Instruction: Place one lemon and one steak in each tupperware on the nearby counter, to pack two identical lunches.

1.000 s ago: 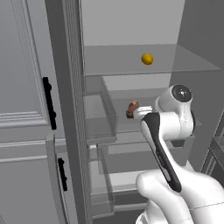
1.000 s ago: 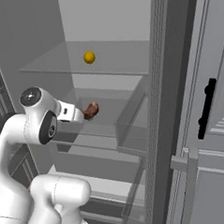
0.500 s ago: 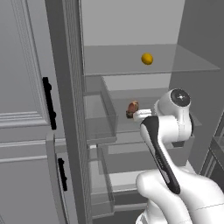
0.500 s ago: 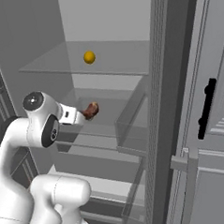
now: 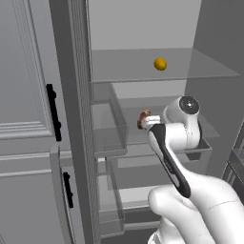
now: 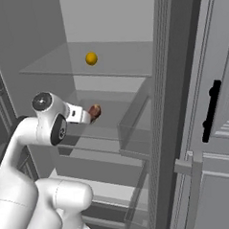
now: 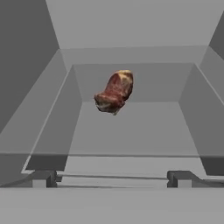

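You had the steak (image 7: 114, 92) lying on the grey fridge shelf (image 7: 131, 131), at 12 o'clock from the gripper (image 7: 111, 179), well apart from it. The fingers (image 7: 41, 178) stood wide, holding nothing. The lemon (image 5: 160, 64) sat on the glass shelf (image 5: 205, 71) above.

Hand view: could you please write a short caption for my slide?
Open gripper faces a steak lying on a grey fridge shelf, not yet grasped.
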Controlling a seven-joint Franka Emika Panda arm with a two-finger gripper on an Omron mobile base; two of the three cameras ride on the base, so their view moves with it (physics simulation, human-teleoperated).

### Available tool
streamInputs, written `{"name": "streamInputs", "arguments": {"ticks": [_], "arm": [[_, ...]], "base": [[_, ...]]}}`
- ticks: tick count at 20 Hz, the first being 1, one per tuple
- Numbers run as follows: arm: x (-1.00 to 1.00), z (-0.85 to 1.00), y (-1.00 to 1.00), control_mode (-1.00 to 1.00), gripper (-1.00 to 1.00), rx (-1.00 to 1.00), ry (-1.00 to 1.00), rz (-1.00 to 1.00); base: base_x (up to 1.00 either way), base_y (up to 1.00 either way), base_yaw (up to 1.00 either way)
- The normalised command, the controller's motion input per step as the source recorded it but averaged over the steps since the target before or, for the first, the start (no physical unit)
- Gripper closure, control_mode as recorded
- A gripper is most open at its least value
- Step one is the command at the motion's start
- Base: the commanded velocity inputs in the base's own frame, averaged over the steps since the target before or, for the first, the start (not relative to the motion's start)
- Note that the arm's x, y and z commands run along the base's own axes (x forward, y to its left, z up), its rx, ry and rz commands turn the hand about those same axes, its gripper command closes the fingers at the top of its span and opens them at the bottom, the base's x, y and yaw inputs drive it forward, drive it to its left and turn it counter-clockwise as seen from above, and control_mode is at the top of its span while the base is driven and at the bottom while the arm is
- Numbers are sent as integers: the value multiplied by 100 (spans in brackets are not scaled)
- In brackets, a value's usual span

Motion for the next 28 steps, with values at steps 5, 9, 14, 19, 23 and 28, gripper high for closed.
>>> {"name": "streamInputs", "arguments": {"ticks": [5,9,14,19,23,28], "arm": [[56,-1,0,-100,-100,0,0,0],[45,-1,0,-100,-100,0,-3,0],[38,-2,0,-100,-100,0,-5,0],[35,-20,0,-100,-100,0,-2,0],[38,-34,0,-100,-100,0,0,0],[39,-34,0,-100,-100,0,0,0]], "base": [[0,0,0],[0,0,0],[0,0,0],[0,0,0],[0,0,0],[0,0,0]]}}
